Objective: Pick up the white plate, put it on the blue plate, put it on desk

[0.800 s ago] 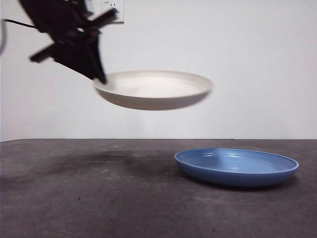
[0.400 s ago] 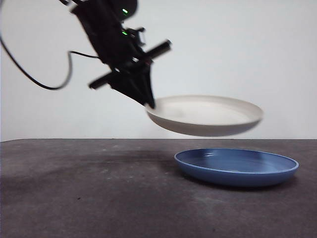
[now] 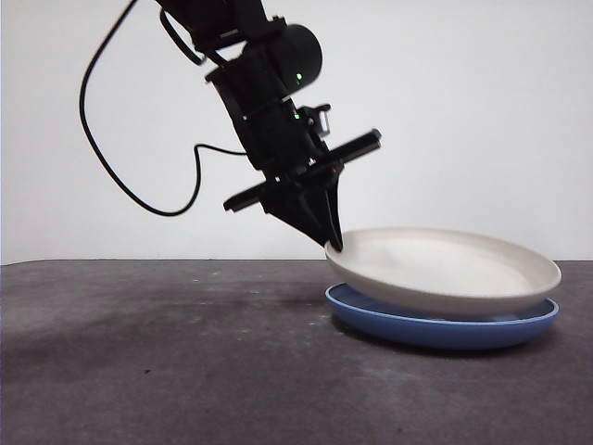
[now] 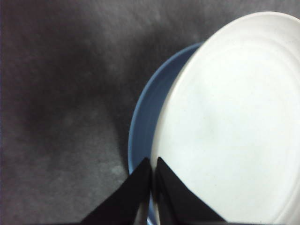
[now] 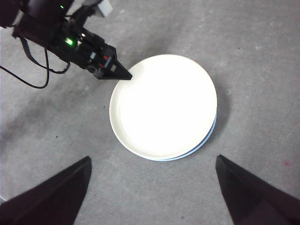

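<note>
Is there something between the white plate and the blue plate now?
Nothing visible. The white plate is held tilted just over the blue plate, its rim gripped by the left end effector.

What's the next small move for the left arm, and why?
Probably lower the left gripper a little more, then open it. Its fingers are shut on the white plate at the rim, and that plate is still held just over the blue plate, slightly off-centre. The right gripper waits open, high above.
</note>
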You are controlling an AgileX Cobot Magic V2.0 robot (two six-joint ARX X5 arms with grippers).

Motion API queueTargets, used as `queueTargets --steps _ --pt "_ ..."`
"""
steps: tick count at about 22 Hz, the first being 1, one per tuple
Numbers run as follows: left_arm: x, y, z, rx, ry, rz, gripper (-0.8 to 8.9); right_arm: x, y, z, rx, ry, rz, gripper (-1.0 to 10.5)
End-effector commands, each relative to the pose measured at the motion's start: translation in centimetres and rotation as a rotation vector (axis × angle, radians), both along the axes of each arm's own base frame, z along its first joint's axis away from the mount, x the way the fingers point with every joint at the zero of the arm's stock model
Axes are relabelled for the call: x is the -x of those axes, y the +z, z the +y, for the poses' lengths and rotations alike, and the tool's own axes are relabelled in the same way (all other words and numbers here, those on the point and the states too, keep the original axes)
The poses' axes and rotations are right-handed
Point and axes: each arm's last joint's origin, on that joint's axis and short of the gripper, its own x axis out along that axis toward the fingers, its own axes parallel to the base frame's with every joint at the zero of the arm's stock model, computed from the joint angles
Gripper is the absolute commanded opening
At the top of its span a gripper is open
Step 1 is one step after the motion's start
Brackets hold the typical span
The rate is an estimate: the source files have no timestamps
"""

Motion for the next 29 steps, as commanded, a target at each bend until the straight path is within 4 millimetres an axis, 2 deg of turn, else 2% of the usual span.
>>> queueTargets --steps 1,6,8,12,16,18,21,23,26,29 --pt "-0.4 -0.7 -0.9 -0.002 -0.004 0.004 0.15 0.3 0.5 0.0 -0.005 -0.002 -0.013 4.3" --pt "-0.5 -1.4 -1.0 -0.014 -0.008 0.014 0.15 0.5 0.5 0.0 -0.006 -0.002 -0.017 4.3" --pt "-0.3 -1.4 -1.2 -0.012 -0.013 0.011 0.50 0.5 0.5 0.0 -0.006 -0.001 -0.018 4.3" --pt "-0.2 -1.4 -1.3 -0.013 -0.017 0.013 3.30 0.5 0.5 0.0 -0.006 -0.001 -0.018 4.3" --pt "-0.2 -1.1 -1.3 -0.008 -0.024 0.023 3.44 0.5 0.5 0.0 -0.006 -0.001 -0.018 4.3" --pt "-0.1 -0.2 -1.3 -0.016 -0.029 0.027 3.44 0.5 0.5 0.0 -0.006 -0.001 -0.018 4.3" --pt "0.2 2.9 -0.9 -0.009 -0.059 -0.017 3.44 0.5 0.5 0.0 -0.005 -0.002 -0.018 4.3" --pt "0.9 6.1 0.0 0.024 -0.069 -0.085 3.44 0.5 0.5 0.0 0.002 -0.012 -0.018 4.3" --pt "2.7 11.9 2.4 0.088 -0.058 -0.224 3.43 0.5 0.5 0.0 0.003 -0.014 -0.017 4.3" --pt "5.3 17.5 5.8 0.152 -0.032 -0.347 3.43 0.4 0.5 -0.1 0.006 -0.016 -0.018 4.3"
